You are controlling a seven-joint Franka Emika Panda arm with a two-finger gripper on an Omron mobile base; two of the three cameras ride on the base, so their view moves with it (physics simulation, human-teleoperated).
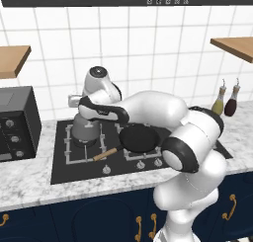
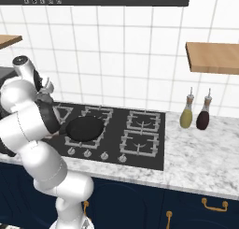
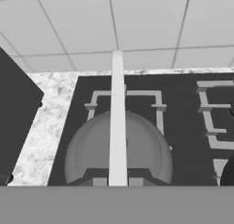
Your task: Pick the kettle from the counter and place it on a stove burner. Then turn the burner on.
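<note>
1. Jaws are seen shut on the thin handle (image 3: 117, 122) of the kettle (image 1: 85, 129), right above its round body. The handle is pinched near its top, so the kettle hangs straight under the gripper (image 1: 83, 118).

2. The kettle is held over the back left stove burner (image 1: 86, 142), inside the square grate. It cannot be told for sure if the bottom is resting on the grate or just above it.

3. This burner seems to have been picked because the one beside it is taken by the black frying pan (image 1: 139, 138).

4. The pan's wooden handle (image 1: 106, 153) sticks out toward the kettle's burner. It is close, so it could be bumped when the gripper is lifted away.

5. A black box (image 1: 17, 122) stands on the table (image 1: 29, 179) left of the cooktop (image 1: 62, 169), near the kettle's side.

6. Open room is seen on the right, where two burners (image 2: 140, 130) are free and two bottles (image 2: 196, 115) stand close together.

7. The knobs (image 1: 132, 166) sit in a row along the front edge, below the pan. One must be reached next, likely from above, since the pan handle is near.
</note>
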